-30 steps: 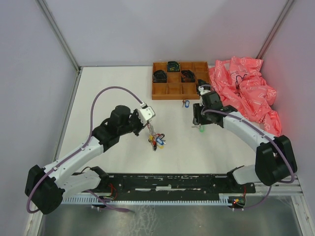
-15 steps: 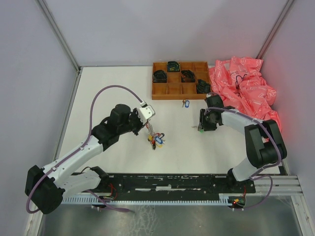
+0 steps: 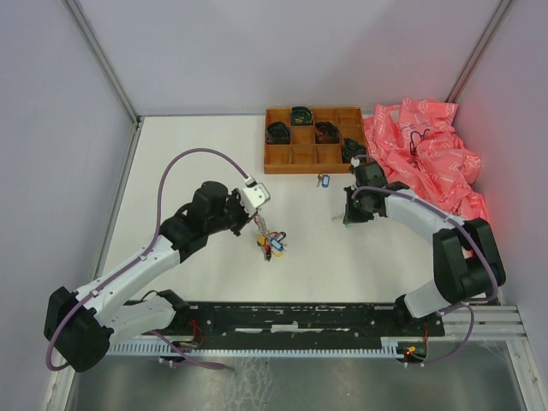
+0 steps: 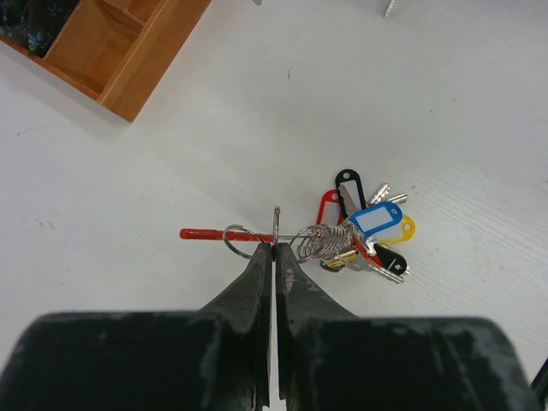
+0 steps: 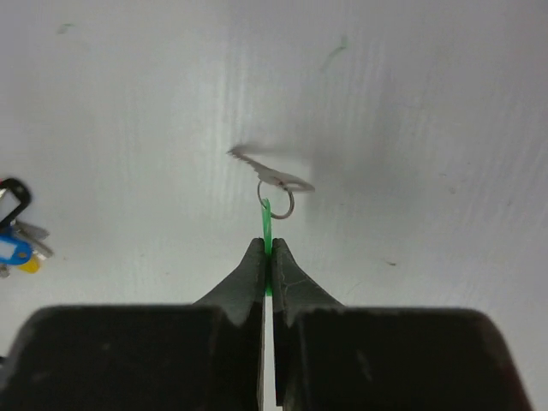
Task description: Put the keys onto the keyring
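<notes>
— So, what is the left gripper (image 4: pixel 274 250) doing?
— It is pinching the thin silvery wire keyring (image 4: pixel 276 224), with its coloured tags (image 4: pixel 377 221) lying in front of the brown wooden compartment tray (image 3: pixel 295 159).
— And the right gripper (image 5: pixel 267 248)?
— It is clamping the green tag (image 5: pixel 266 224) of a small silvery key (image 5: pixel 272 177), in front of the tray's right end.

Left end effector (image 3: pixel 259 221) holds the keyring (image 3: pixel 271 243); right end effector (image 3: pixel 348 217) pinches a green-tagged key (image 3: pixel 348 225).

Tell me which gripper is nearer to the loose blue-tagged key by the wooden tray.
Right. The right gripper, shut on the green-tagged key, is just near-right of the blue-tagged key. The left gripper, shut on the keyring, is farther off, near-left of it.
</notes>
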Controlling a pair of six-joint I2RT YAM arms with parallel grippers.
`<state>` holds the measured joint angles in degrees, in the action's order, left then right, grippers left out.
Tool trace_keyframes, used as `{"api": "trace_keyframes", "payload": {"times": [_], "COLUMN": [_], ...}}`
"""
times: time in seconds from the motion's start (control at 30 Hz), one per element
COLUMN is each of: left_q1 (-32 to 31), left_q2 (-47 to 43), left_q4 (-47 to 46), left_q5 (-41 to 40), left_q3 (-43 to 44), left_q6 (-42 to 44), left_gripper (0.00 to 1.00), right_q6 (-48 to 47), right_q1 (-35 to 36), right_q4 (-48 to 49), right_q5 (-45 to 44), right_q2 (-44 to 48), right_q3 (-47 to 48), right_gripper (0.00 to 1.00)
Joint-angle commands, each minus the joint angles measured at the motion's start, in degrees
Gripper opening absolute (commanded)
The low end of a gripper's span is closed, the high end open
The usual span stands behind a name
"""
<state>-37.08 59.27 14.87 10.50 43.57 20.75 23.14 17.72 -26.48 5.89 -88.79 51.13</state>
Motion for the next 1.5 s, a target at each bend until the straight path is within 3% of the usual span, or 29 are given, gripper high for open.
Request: {"api": "trace_keyframes", "payload": {"times": [0.0,0.33,0.83,1.2,1.47], "left_q1": [-0.01,0.17,0.17,0.21,0.29], "left_q2": [-0.29,-0.3,0.5,0.5,0.06], "left_q4": [-1.86,-1.64,-1.09,-0.82,-0.89], "left_q5": [-0.81,-1.1,-1.11,-0.45,-0.36], "left_q3": [3.34,3.41,3.54,3.77,3.7], "left_q6": [-1.41,-1.59,-1.32,-1.31,-1.15], "left_gripper": [0.03,0.03,0.03,0.03,0.03], "right_q6": [-4.19,-5.96,-3.8,-8.77,-15.8], "right_q1": [5.35,11.45,16.92,16.83,16.85], "right_q4": [-3.01,-12.17,-2.89,-8.84,-6.85], "right_q5": [-2.21,-3.39,3.95,-6.11,2.32], "right_q2": [7.21,2.48,-11.51,-7.24,-6.74], "right_q3": [6.11,10.8,12.21,12.63,14.34], "right_gripper": [0.03,0.08,0.14,0.32,0.46]}}
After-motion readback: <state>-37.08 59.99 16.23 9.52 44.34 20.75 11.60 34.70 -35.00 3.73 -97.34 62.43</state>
